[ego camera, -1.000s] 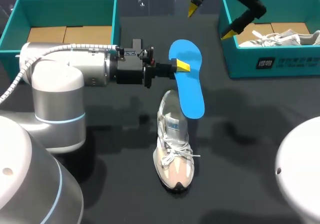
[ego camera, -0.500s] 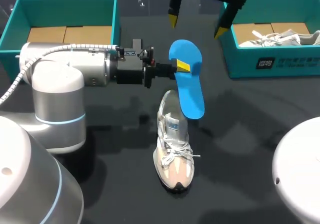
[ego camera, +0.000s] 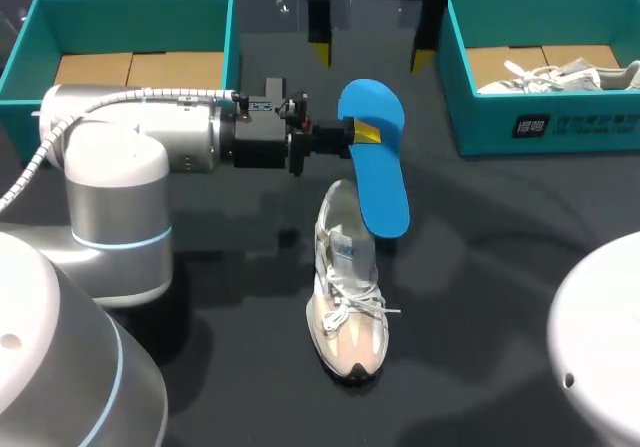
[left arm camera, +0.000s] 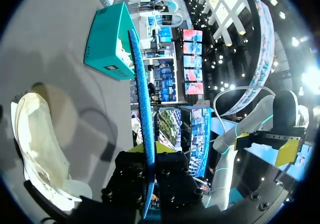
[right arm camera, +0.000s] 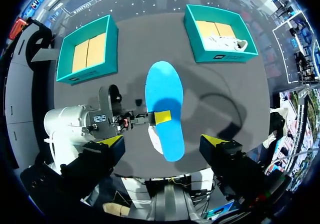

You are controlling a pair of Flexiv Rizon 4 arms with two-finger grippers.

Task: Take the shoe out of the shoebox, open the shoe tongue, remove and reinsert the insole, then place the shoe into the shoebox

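Observation:
My left gripper (ego camera: 362, 131) is shut on a blue insole (ego camera: 378, 182), pinching its edge near the middle and holding it flat in the air above the heel of a white and beige shoe (ego camera: 346, 292). That shoe stands upright on the black table, toe toward the front edge. In the left wrist view the insole (left arm camera: 144, 103) shows edge-on between the yellow tips, with the shoe (left arm camera: 37, 149) lying below. My right gripper (ego camera: 370, 55) hangs wide open high above the insole (right arm camera: 165, 108), looking straight down, with nothing between its fingers (right arm camera: 214, 140).
A teal shoebox (ego camera: 560, 132) at the back right holds another white shoe (ego camera: 565, 71). A second teal shoebox (ego camera: 130, 0) with a cardboard bottom stands at the back left. My left arm's body (ego camera: 110, 197) fills the table's left side.
My right gripper has swung left from over the right shoebox to above the insole, turning so its fingers straddle it. The left gripper, the insole and the shoe have stayed still.

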